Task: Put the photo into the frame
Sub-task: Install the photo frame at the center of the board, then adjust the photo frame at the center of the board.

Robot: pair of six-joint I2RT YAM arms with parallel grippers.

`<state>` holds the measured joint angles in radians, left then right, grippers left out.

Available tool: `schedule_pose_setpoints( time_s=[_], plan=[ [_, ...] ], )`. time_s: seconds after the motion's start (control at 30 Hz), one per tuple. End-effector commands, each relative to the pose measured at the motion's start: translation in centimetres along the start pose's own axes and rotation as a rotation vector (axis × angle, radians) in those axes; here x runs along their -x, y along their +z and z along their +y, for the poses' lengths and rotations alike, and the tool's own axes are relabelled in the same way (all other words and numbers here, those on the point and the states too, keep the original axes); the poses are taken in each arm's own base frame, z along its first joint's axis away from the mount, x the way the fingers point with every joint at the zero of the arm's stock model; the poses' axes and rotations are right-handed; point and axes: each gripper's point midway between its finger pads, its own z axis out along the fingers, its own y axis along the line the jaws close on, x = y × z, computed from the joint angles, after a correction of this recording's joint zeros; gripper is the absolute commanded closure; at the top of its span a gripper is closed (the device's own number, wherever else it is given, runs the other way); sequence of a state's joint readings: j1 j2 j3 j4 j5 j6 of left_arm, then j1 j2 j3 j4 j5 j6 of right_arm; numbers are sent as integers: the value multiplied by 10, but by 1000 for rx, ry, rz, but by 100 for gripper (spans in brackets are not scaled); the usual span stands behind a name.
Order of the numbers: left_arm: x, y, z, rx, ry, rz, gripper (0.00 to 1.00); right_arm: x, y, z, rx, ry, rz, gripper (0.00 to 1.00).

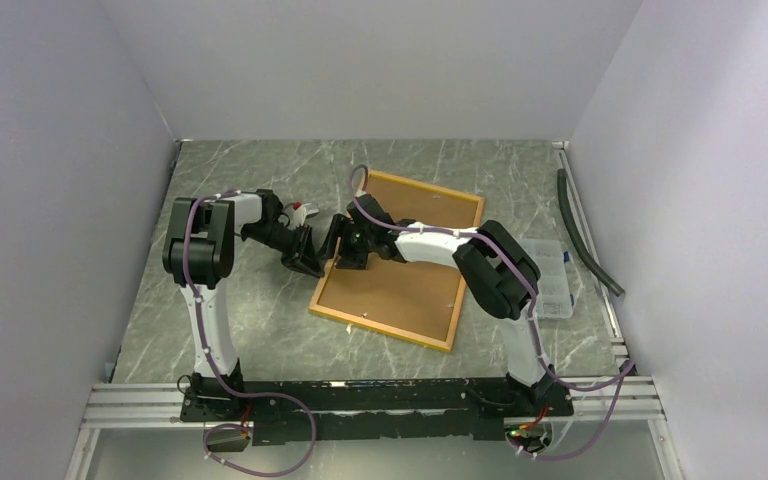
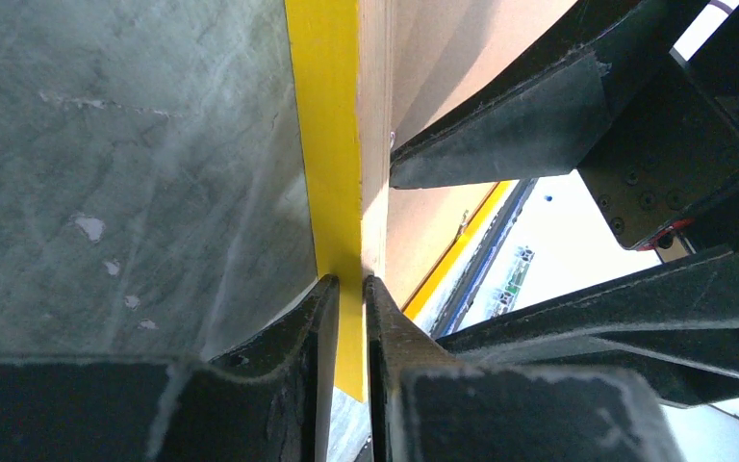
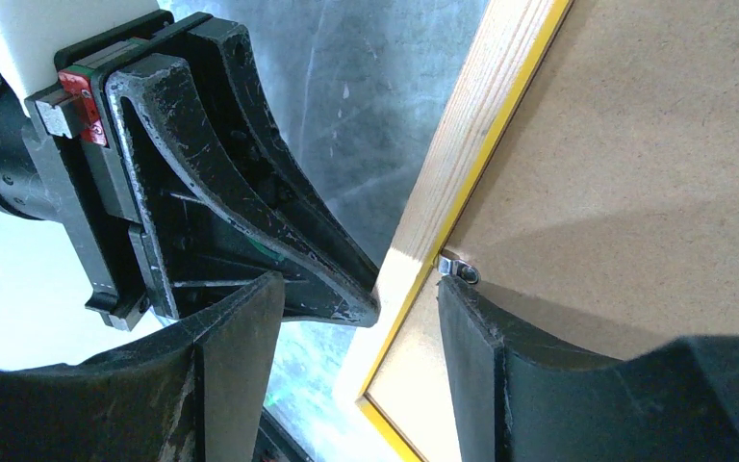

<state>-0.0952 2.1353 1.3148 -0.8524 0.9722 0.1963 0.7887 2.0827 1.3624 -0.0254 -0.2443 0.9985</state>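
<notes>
The frame [image 1: 380, 325] lies face down on the table, its brown backing board [image 1: 400, 290] up. The photo is hidden. My left gripper [image 1: 318, 262] is shut on the frame's left edge; in the left wrist view its jaws [image 2: 351, 284] pinch the yellow border [image 2: 332, 144]. My right gripper [image 1: 345, 245] is open right beside it. In the right wrist view it [image 3: 358, 289] straddles the frame's wood edge [image 3: 471, 125], one finger over the table, the other on the board [image 3: 635, 144] by a metal clip [image 3: 457, 269].
A clear plastic organiser box [image 1: 552, 280] sits just right of the frame. A black hose [image 1: 585, 235] lies along the right wall. Grey walls close in the table on three sides. The two grippers are almost touching.
</notes>
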Motion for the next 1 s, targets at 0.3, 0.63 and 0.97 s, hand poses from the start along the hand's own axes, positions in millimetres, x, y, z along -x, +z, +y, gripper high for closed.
schedule_pose_setpoints(
  time_s=[0.3,0.63,0.97],
  plan=[
    [2,-19,-9,56,67,-10,70,54,-55,40,134,-55,-138,24],
    [3,-37,-18,77,137,-31,52,99,-178,-88,-132,80,-345,6],
    [-13,-15,-5,114,137,23,58,98,-247,-207,-412,197,-467,0]
  ],
)
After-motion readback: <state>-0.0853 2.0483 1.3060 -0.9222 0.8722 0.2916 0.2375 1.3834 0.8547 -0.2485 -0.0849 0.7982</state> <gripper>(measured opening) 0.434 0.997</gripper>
